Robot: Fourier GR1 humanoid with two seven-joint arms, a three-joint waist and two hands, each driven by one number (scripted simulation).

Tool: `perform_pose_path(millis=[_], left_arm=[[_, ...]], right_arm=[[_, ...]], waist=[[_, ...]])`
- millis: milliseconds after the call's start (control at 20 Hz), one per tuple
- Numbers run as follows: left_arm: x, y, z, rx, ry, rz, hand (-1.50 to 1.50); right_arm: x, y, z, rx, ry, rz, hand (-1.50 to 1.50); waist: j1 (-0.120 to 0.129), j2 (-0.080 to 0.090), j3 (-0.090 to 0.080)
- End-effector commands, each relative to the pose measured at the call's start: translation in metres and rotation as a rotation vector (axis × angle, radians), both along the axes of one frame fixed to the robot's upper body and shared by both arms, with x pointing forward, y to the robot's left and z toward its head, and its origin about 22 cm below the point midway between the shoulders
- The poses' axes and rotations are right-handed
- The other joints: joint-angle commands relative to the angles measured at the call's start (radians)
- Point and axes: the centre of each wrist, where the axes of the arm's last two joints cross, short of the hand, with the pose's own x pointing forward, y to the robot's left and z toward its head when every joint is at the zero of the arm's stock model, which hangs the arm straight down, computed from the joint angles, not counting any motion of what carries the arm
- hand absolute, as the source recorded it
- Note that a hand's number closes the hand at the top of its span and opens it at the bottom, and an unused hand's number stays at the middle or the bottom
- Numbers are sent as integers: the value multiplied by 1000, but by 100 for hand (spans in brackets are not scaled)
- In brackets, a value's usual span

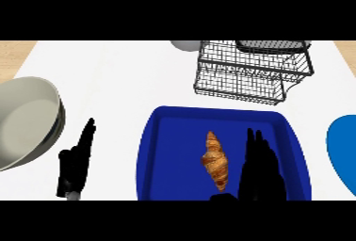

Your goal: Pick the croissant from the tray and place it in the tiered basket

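A golden-brown croissant (pixel 216 161) lies lengthwise in the middle of the blue tray (pixel 163 155). My right hand (pixel 259 167) hovers over the tray just right of the croissant, fingers straight and pointing away, not touching it. The black wire tiered basket (pixel 246 77) stands behind the tray, its lower tier facing forward. Near the lower left, my left hand (pixel 75 164) rests open on the white counter with its fingers up, left of the tray.
A large cream bowl (pixel 24 122) sits at the left edge. A blue plate (pixel 344 150) shows at the right edge. A grey round object (pixel 186 45) lies behind the basket's left corner. Wooden counter shows at both far corners.
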Motion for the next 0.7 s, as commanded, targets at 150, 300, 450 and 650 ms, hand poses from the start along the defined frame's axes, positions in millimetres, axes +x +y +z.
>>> perform_pose_path(millis=[150,300,450,650], left_arm=[[-12,-25,-14,-23,38,-21,0],[3,-9,-2,-7,24,-12,0],[-9,-7,-11,5,22,-6,0],[-2,-1,1,-27,33,-9,0]], right_arm=[[24,26,-4,-29,165,-115,-150],[36,27,-2,-47,202,-106,-150],[38,19,-13,-63,305,-115,-150],[45,20,-24,-59,347,-126,-150]], waist=[[-3,2,-2],[-4,3,-2],[-3,1,-3],[-1,1,-2]])
